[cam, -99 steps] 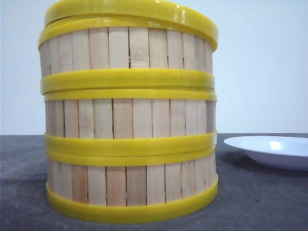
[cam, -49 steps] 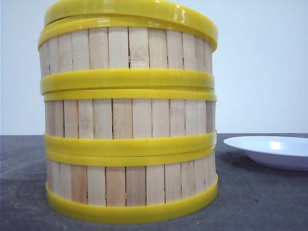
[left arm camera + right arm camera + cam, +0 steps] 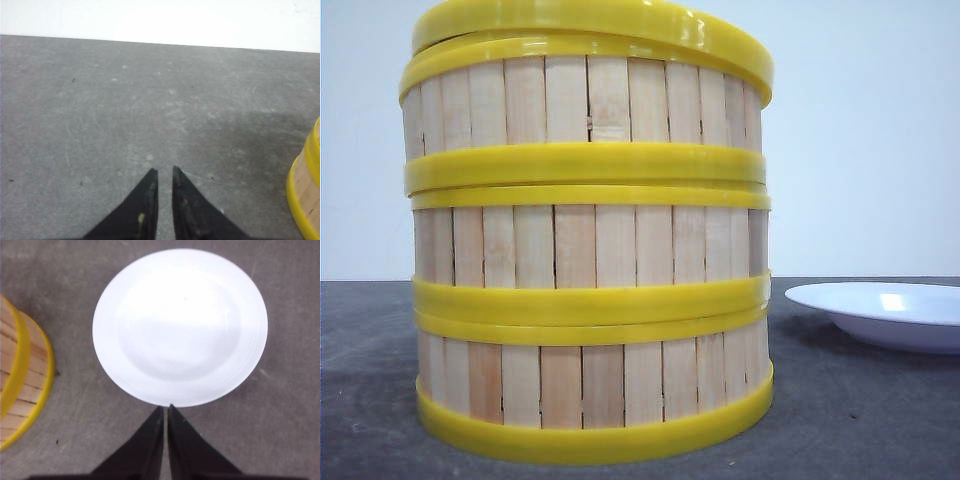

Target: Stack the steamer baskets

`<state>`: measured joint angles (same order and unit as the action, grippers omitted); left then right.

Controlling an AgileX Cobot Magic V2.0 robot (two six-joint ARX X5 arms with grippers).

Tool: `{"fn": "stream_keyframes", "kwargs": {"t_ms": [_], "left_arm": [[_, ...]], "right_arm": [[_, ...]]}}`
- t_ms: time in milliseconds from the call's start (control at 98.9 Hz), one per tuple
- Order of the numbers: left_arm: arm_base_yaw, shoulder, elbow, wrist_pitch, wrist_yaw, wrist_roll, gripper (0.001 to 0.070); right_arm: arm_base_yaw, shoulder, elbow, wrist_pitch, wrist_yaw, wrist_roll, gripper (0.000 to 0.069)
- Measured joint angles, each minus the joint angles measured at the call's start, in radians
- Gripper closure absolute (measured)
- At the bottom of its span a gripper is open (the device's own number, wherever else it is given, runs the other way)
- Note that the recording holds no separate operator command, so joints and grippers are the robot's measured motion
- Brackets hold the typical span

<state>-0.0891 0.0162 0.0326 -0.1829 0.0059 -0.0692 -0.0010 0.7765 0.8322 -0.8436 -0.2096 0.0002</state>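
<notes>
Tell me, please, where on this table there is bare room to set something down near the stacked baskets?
The grey table lies bare ahead of the left gripper, out to the steamer baskets. It is tighter on the stack's right, where only a narrow strip separates it from the white plate, just beyond the right gripper.
</notes>
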Motion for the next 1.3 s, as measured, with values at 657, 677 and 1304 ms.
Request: {"fn": "stream_keyframes", "kwargs": {"t_ms": [657,677,1304], "left_arm": [[0.0,0.0,0.0,0.0,0.0,-0.002,0.0685],[0.0,0.0,0.0,0.0,0.0,-0.002,0.0685],[0.0,0.0,0.0,0.0,0.0,-0.002,0.0685]], "right_arm": [[0.006,-0.284,-0.245,0.393,0.053,-0.004,0.0682],[0.005,-0.308,-0.275,0.419,0.054,-0.004,0.0682],[0.005,-0.773,-0.817,0.678,0.082,-0.003,0.0682]]}}
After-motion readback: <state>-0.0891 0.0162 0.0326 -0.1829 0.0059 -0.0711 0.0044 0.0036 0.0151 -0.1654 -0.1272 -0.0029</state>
